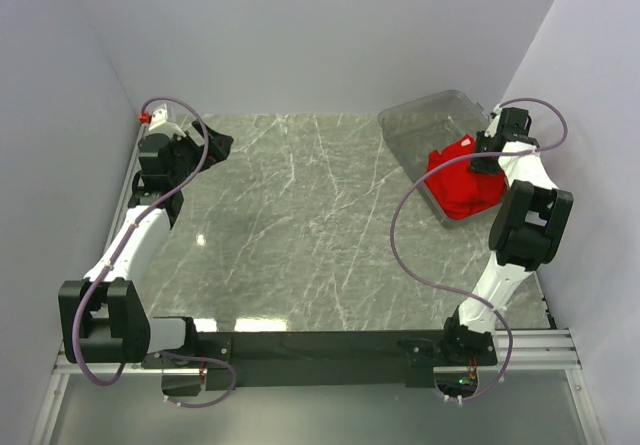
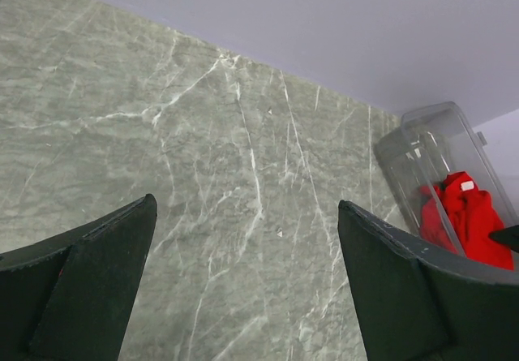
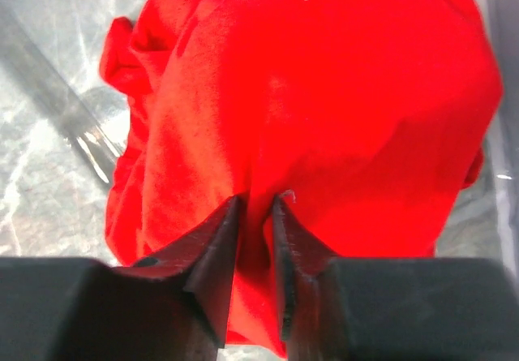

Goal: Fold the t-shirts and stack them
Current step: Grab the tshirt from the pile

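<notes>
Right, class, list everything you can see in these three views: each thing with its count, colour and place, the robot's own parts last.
t-shirt: one, bright red, bunched in the bin.
bin: one, clear plastic, far right of the table.
table: one, grey-green marble, under everything.
walls: pale grey, around three sides.
cables: two, purple, looping along the arms.
arms: two, white and black, bolted at the near edge.
left gripper: one, black, open, above the far left.
right gripper: one, black, shut on a t-shirt fold.
</notes>
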`<control>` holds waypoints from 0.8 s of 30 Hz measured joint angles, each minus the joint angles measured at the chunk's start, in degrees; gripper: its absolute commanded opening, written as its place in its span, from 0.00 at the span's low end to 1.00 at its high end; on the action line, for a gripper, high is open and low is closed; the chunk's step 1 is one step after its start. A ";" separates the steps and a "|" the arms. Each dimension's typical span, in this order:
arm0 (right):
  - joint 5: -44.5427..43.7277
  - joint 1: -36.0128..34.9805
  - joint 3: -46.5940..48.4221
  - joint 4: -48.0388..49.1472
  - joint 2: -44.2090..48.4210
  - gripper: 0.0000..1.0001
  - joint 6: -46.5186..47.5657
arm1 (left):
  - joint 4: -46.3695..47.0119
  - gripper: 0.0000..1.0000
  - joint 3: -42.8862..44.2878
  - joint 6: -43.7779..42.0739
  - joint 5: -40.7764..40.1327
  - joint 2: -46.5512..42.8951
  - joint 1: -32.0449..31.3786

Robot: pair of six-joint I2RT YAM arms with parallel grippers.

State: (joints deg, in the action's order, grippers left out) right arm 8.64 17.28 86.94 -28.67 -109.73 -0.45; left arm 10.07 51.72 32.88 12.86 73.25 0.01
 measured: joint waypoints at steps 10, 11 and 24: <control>9.09 0.02 0.17 -0.63 1.18 0.00 2.01 | 0.52 0.99 0.00 1.51 4.13 0.00 0.00; 10.67 0.04 0.17 -0.70 1.77 0.00 2.56 | 0.70 0.99 0.00 1.62 4.70 0.00 0.00; 19.65 -5.64 0.66 7.58 20.13 0.00 2.32 | 1.53 0.99 0.00 1.68 8.85 0.00 0.00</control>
State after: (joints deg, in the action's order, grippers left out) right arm 28.29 11.64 87.59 -21.08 -89.60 1.87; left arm 11.60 51.72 34.57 21.71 73.25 0.01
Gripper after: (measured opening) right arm 0.012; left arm 0.994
